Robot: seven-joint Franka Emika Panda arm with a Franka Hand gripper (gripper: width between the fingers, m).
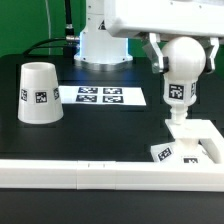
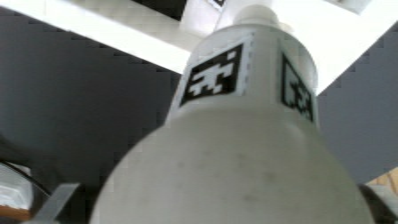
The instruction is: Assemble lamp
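Note:
The white bulb [image 1: 182, 75] stands upright with its round head between the fingers of my gripper [image 1: 183, 60], which is shut on it. Its stem points down onto the flat square base [image 1: 200, 150] at the exterior view's right, and the stem's end is at the left edge of the base's top, short of its middle. I cannot tell whether it touches. In the wrist view the bulb [image 2: 222, 130] fills the frame, with tags on its stem, and the base [image 2: 169, 40] shows beyond it. My gripper [image 2: 222, 208] grips the head. The tapered shade [image 1: 38, 93] stands wide end down at the exterior view's left, apart.
The marker board [image 1: 103, 96] lies flat between the shade and the bulb. A long white rail [image 1: 90, 175] runs along the table's front edge, against the base. The robot's white pedestal [image 1: 102, 45] stands behind the marker board.

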